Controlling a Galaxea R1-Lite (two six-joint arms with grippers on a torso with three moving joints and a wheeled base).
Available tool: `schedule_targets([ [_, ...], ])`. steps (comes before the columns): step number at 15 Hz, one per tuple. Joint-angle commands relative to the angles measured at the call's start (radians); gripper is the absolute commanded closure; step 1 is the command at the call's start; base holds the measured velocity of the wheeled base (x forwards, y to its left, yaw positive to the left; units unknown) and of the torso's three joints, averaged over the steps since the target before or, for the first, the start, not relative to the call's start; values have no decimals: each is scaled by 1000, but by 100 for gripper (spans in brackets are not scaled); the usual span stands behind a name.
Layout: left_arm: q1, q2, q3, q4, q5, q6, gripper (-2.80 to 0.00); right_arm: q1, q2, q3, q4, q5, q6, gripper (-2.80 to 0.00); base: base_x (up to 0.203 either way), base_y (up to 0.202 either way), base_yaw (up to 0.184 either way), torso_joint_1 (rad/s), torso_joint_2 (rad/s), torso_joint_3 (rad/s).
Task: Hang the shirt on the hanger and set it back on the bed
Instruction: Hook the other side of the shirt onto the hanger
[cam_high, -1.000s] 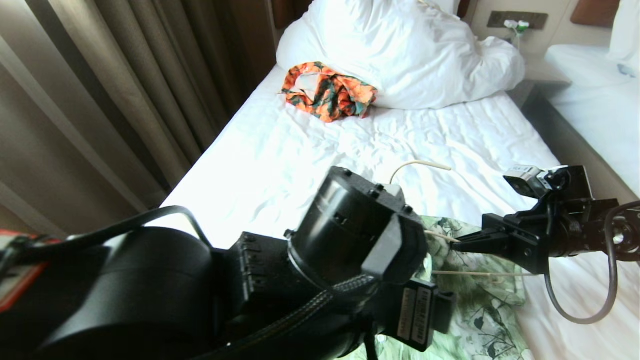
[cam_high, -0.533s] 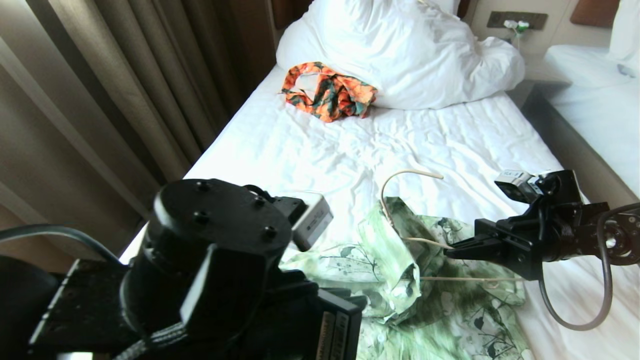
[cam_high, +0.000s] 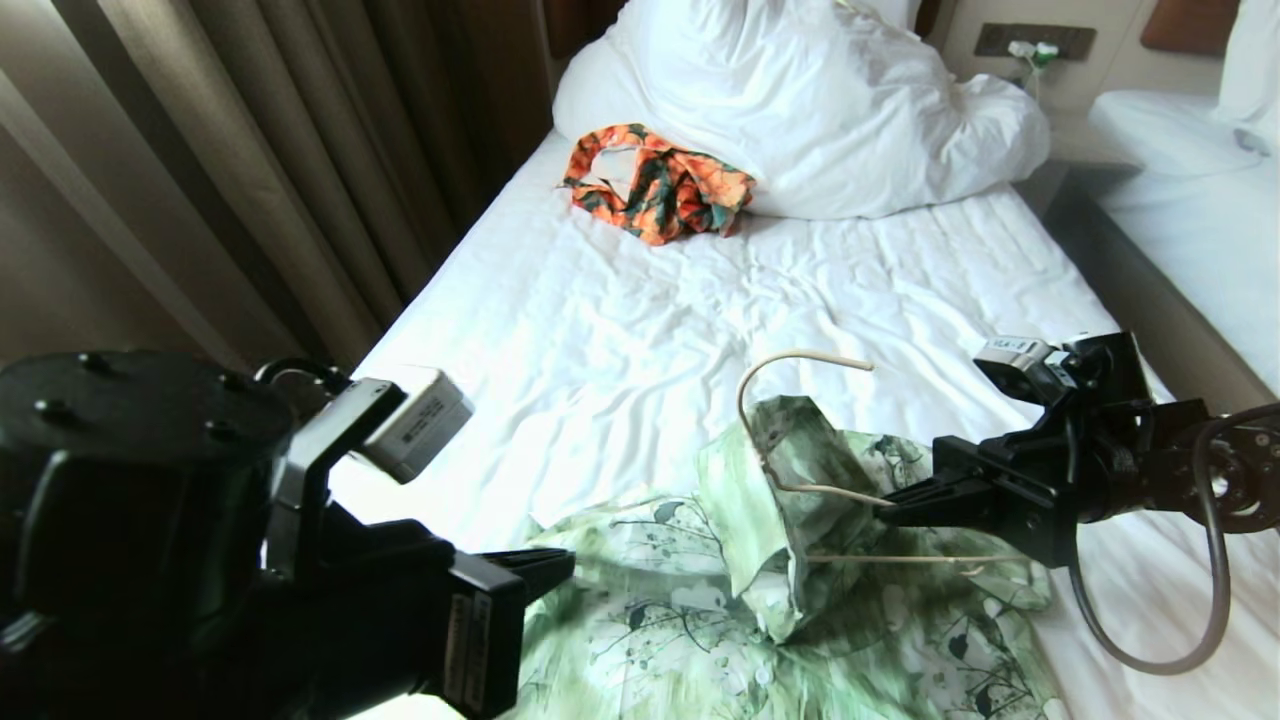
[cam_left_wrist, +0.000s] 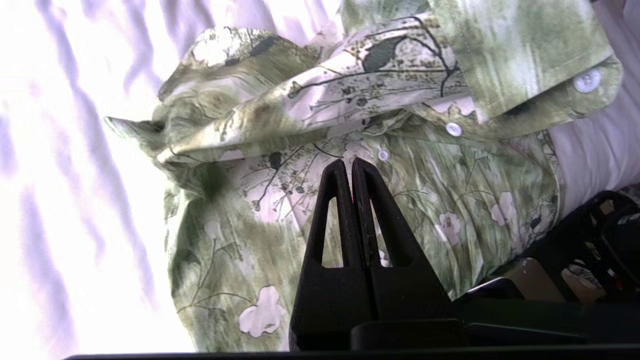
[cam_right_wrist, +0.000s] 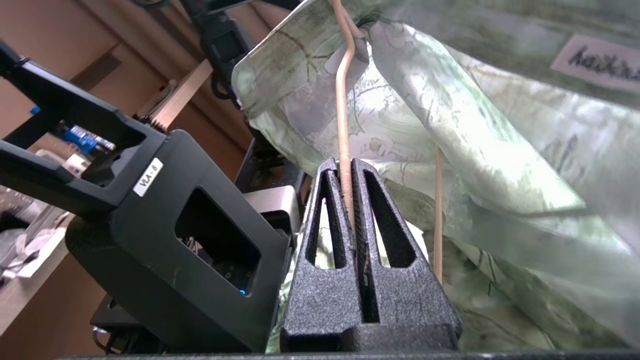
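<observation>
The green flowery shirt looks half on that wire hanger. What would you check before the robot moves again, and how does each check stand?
1. Right gripper clamped on the hanger wire: ok.
2. Hanger hook clear of the shirt: ok, it pokes out at the collar.
3. Left gripper gripping fabric: not ok, shut on nothing, above the button placket.
4. Both shoulders seated on the hanger: not ok, one arm is bare.
5. Shirt lying on the bed: ok.

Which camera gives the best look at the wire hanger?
The head view: the hanger shows its hook and one arm going into the shirt. The right wrist view shows only a wire stretch in the right gripper and another beside it; the left wrist view shows none.
</observation>
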Motion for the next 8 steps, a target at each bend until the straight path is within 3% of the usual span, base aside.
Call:
schedule_targets([
  [1,24,-55,29,-2,2,11,0,24,-5,-6,-2,9,-2,0,0,0,0,0,0,0],
  [4,63,-109,35,-1,2,50,0,65,1,-26,-1,9,-2,0,0,0,0,0,0,0],
  [5,82,-120,36,-1,2,75,-280,79,10,-42,0,9,-1,0,0,0,0,0,0,0],
  [7,94,-150,32,-4,-12,126,-280,102,21,-73,6,9,3,0,0,0,0,0,0,0],
  [8,94,-163,38,-3,-54,142,-280,112,21,-76,6,9,11,0,0,0,0,0,0,0],
])
